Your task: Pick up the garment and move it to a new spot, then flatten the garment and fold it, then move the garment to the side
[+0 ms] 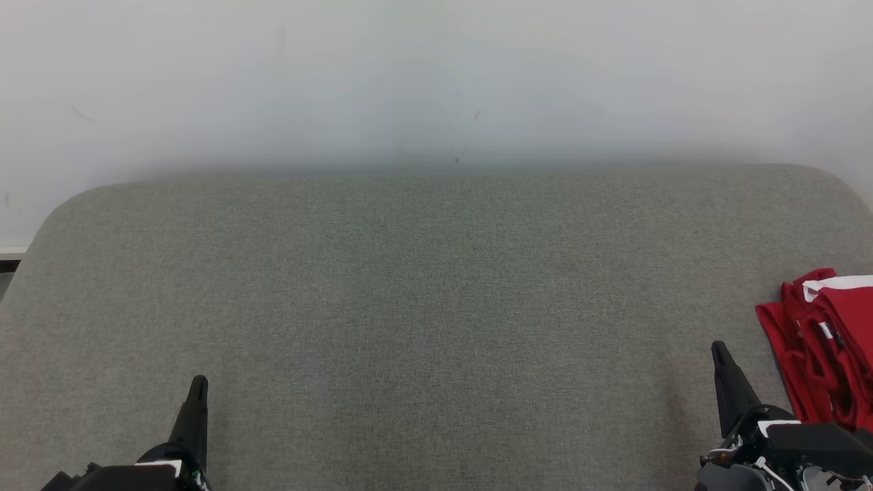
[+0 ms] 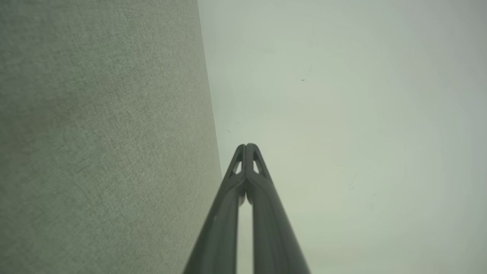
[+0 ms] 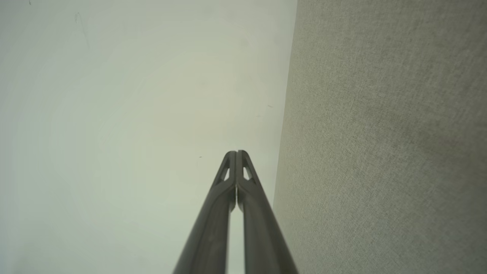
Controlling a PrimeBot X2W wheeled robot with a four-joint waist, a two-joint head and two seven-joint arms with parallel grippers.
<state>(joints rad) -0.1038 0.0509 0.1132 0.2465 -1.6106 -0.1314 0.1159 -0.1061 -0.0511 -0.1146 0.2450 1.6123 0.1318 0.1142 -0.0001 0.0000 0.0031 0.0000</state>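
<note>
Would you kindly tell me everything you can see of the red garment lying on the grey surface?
The red garment looks like soft cloth, with a white band at its upper edge and a small white tag. It lies bunched in layered folds, not flat, on the grey fabric surface at the head view's right edge, which cuts it off. The shut right gripper sits just left of it, its fingers clear of the cloth.

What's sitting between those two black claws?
Nothing; in the head view, the grey surface between the left gripper and right gripper is bare.
</note>
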